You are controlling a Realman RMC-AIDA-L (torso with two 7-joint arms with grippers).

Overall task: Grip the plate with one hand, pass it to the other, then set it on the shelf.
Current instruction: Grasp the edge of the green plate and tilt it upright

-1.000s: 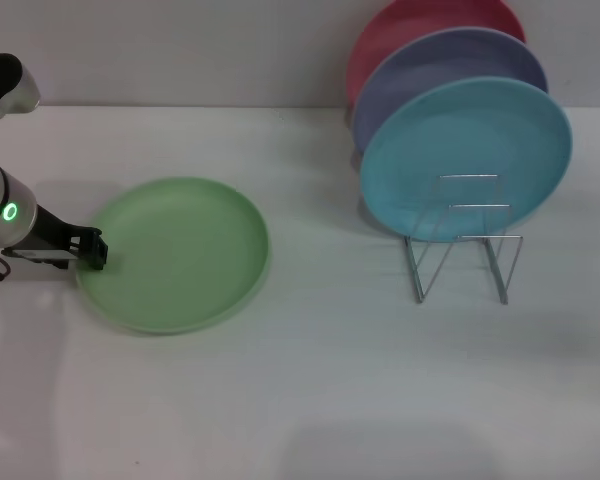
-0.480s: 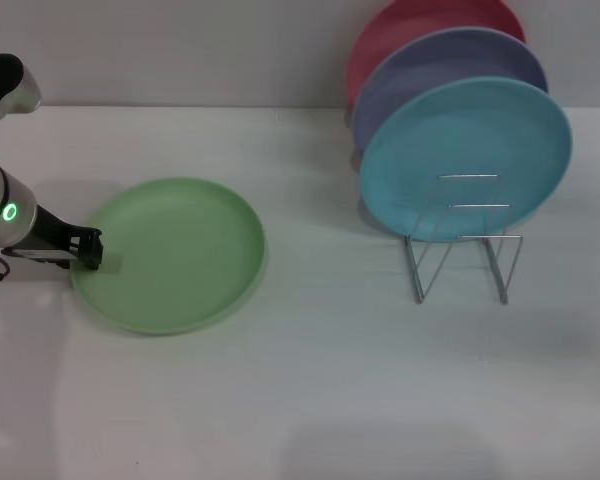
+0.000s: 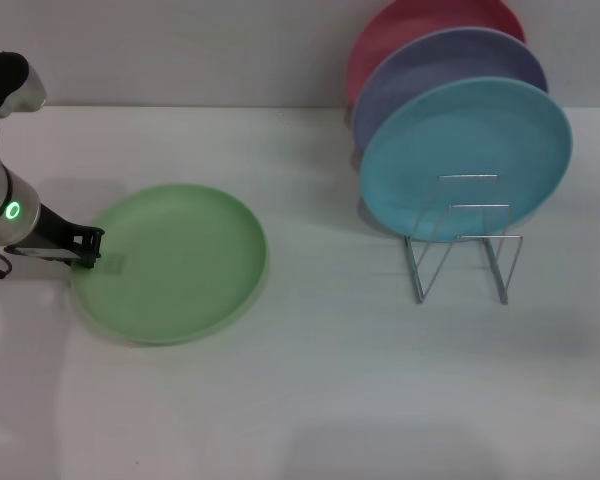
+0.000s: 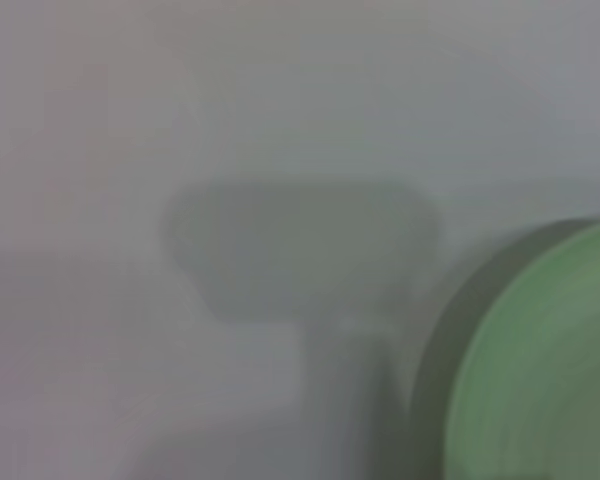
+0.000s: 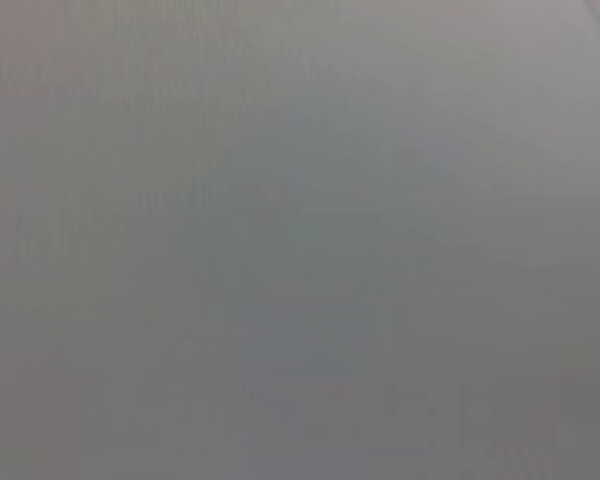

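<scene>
The white surface (image 3: 310, 390) fills most of the head view, with a pale wall behind it. On its left half lies the light green plate (image 3: 175, 262), resting nearly flat; its edge nearest the camera looks slightly raised above a thin shadow. In the left wrist view the same plate (image 4: 545, 370) shows as a green curve at one corner, with a soft dark shadow on the surface beside it.

On the right half, well apart from the green plate, three plates stand on edge one behind another: a turquoise-blue plate (image 3: 465, 158) in front, a lavender plate (image 3: 442, 62) behind it and a pink plate (image 3: 400, 25) at the back. The wire shelf (image 3: 464, 245) holds them, its thin silver loops crossing the lower part of the blue plate and its front slots bare.

The left arm (image 3: 5, 205) reaches in from the left edge, a green light ring glowing on its wrist. The left gripper (image 3: 88, 247) sits at the green plate's left rim, its black jaws narrow and set against that rim; whether they actually pinch it cannot be told.

The right wrist view shows only plain grey.
</scene>
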